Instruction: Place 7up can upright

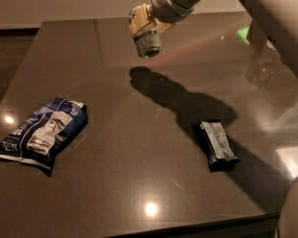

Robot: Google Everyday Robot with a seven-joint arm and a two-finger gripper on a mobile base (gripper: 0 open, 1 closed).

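Observation:
The 7up can point(146, 41) is a small silver can with a shiny metal end facing down and toward the camera. It hangs in the air above the far middle of the dark table point(139, 148), slightly tilted. My gripper point(140, 25) comes in from the upper right and is shut on the can's upper part. The can's shadow point(148, 79) falls on the table just below it, so the can is off the surface.
A blue-and-white snack bag point(42, 133) lies at the table's left. A small dark, silver-topped packet point(217, 144) lies at the right front. The arm's shadow runs between can and packet. The table's front edge point(188, 224) is close.

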